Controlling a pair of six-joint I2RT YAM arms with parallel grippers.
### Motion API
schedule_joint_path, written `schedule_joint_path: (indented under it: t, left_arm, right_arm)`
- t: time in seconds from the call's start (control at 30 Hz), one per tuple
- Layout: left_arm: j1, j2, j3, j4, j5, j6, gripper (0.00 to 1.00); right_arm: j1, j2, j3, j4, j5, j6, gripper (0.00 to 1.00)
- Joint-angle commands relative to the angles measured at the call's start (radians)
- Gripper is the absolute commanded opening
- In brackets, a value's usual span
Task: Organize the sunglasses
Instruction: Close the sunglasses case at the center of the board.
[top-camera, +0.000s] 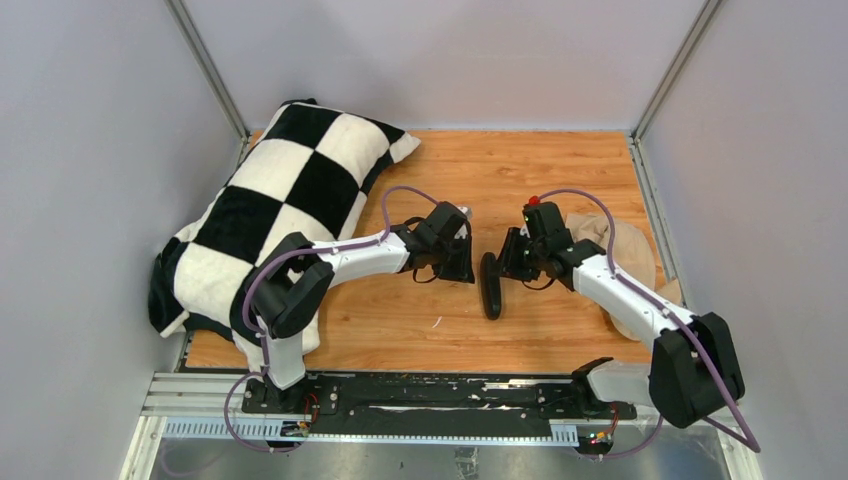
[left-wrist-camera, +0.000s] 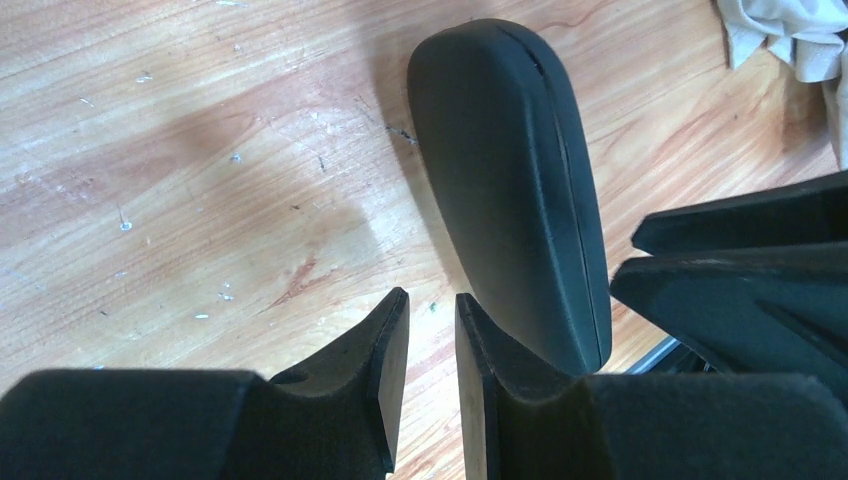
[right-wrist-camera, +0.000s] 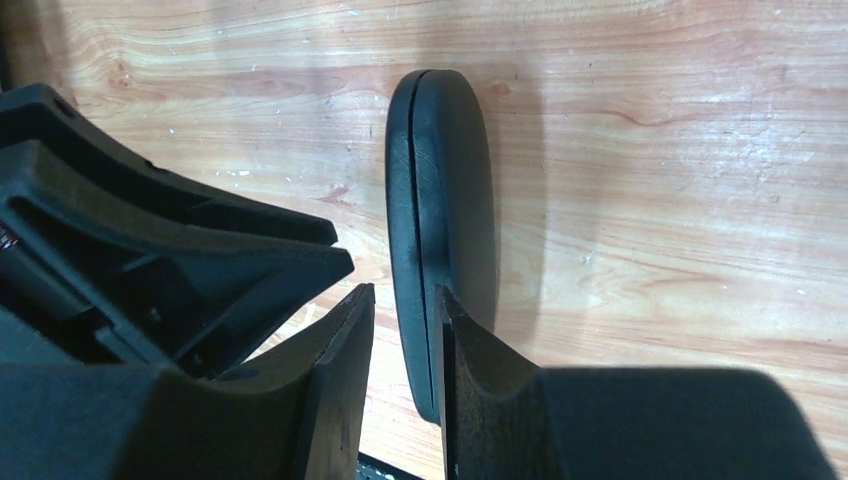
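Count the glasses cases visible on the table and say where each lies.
1: the black case, closed, on the wooden table between the two arms. Sunglasses not visible.
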Motion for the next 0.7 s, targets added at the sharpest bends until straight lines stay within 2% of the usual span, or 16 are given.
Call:
schedule_joint_path:
  t: [0.0,0.13,0.3,0.43,0.5,0.67]
  left_arm:
    - [-0.008,-0.032,-0.003,-0.023,-0.018,0.016,0.30]
    - [-0.009,-0.037,-0.005,-0.023,-0.018,0.012,0.30]
    - [-0.010,-0.056,-0.008,-0.034,-0.018,0.016,0.30]
    - [-0.010,-0.094,-0.013,-0.051,-0.034,0.024,0.32]
    - [-0.010,-0.118,-0.012,-0.069,-0.049,0.031,0.33]
    - [-0.010,-0.184,-0.023,-0.117,-0.096,0.049,0.35]
  right_arm:
    - [-0.006,-0.048,-0.029,-0.051,0.043,0.000,0.33]
    - [-0.005,-0.049,-0.030,-0.058,0.040,-0.012,0.36]
    - [-0.006,-0.033,-0.003,-0.058,-0.022,-0.073,0.58]
    - [-0.006,-0.039,0.011,-0.065,-0.032,-0.119,0.66]
    - [-0.006,-0.024,0.017,-0.067,-0.048,-0.142,0.75]
    - [0.003,0.043,0.014,-0.075,-0.070,-0.160,0.77]
